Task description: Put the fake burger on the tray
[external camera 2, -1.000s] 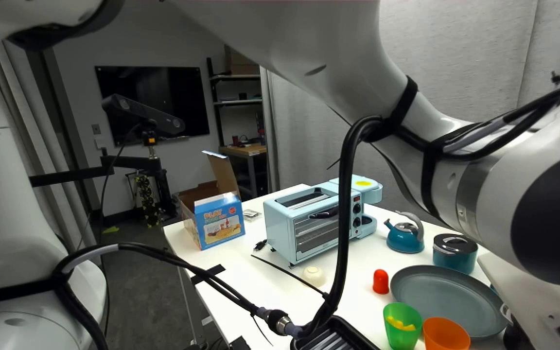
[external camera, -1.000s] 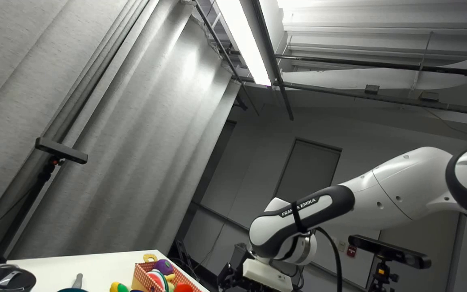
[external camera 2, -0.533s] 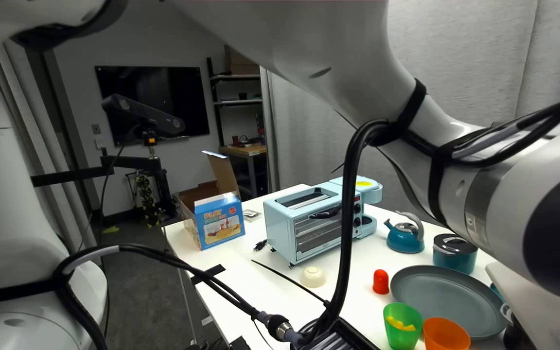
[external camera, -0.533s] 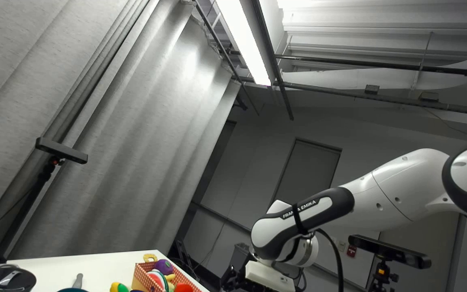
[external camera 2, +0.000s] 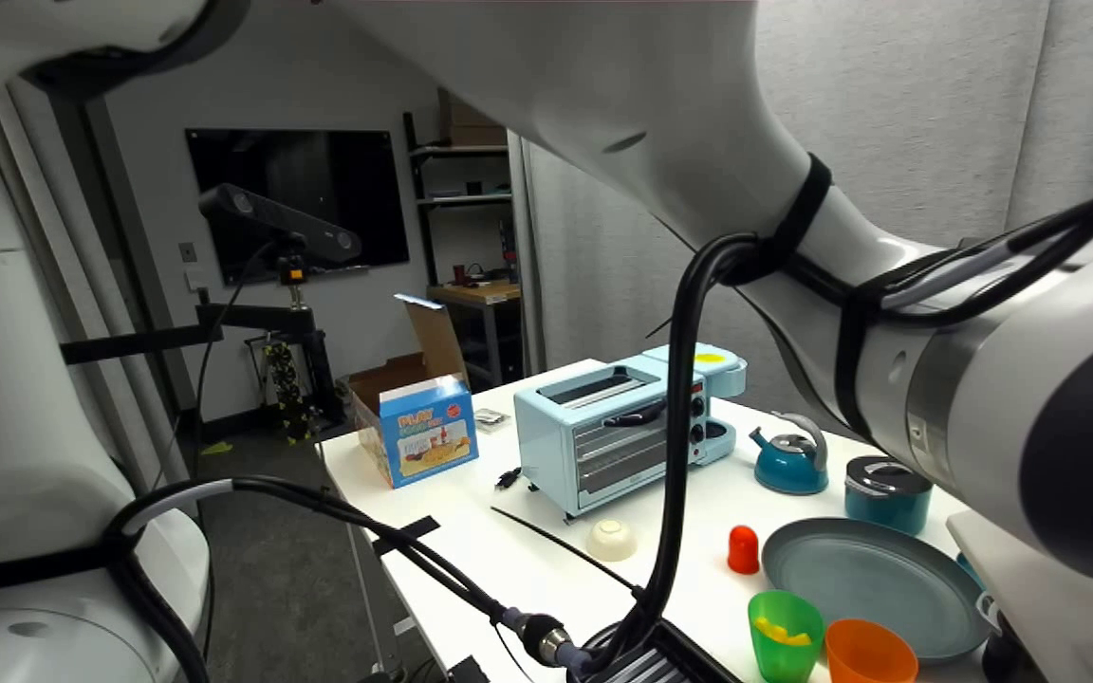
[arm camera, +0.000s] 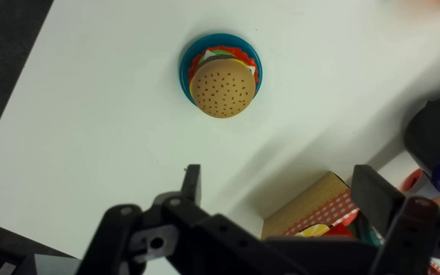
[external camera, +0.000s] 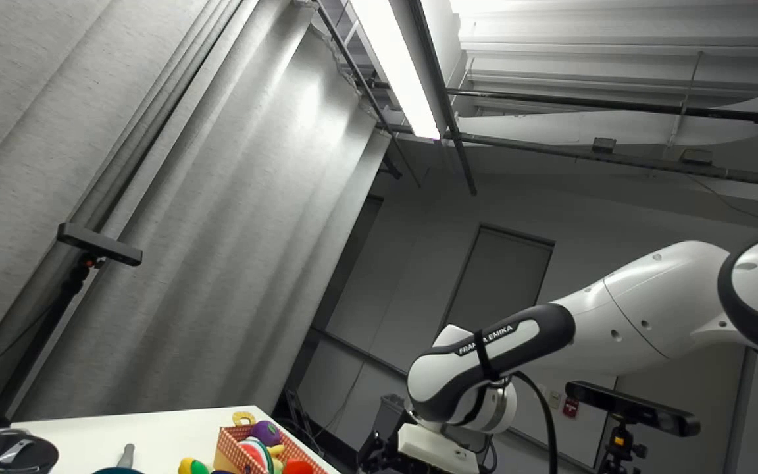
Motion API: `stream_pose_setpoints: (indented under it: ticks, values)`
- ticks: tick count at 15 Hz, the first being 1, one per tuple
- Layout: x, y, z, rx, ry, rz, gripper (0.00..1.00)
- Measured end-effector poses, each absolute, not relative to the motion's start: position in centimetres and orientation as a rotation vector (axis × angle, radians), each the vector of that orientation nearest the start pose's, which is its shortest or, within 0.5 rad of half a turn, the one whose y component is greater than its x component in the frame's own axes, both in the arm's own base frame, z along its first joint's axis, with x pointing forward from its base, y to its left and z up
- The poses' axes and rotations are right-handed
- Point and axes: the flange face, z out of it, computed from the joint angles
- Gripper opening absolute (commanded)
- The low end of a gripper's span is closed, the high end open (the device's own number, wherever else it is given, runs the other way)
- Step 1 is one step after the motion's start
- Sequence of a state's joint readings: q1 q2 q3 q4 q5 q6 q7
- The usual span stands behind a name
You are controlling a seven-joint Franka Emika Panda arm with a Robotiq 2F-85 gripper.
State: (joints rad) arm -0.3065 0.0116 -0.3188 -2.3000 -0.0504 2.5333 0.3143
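The fake burger (arm camera: 223,91), with a seeded bun on top, sits on a small teal dish (arm camera: 184,72) on the white table in the wrist view. The burger does not show in either exterior view. My gripper (arm camera: 279,181) is open with nothing between its fingers; the burger lies beyond the fingertips, apart from them. In an exterior view the gripper (external camera: 379,454) is partly cut off at the bottom edge. A black ribbed tray (external camera 2: 646,669) shows partly at the bottom of an exterior view, with a cable crossing it. A large grey round plate (external camera 2: 874,588) lies nearby.
A checkered box of toy food (arm camera: 311,206) stands below the right finger; it also shows in an exterior view (external camera: 227,451). A dark object (arm camera: 437,130) is at the right. Green (external camera 2: 784,640) and orange cups (external camera 2: 869,655), a toaster oven (external camera 2: 594,436), kettle (external camera 2: 791,465) and pot (external camera 2: 888,498) stand on the table.
The arm shifted slightly about a second ago, a little right and down in an exterior view, and has been nearly still for the last half second. The table objects have not moved.
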Motion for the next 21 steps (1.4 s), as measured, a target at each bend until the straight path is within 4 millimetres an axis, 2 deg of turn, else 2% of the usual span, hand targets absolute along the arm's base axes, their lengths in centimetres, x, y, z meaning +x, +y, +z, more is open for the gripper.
stream_pose_setpoints:
  ticks: [4, 12, 21]
  values:
    - [43.3, -31.1, 36.3, -2.876, 1.389, -0.335, 1.0]
    - [42.7, -29.6, 34.0, -2.893, 1.361, -0.289, 1.0]
    - [42.9, -30.1, 30.8, -2.961, 1.365, -0.316, 1.0]
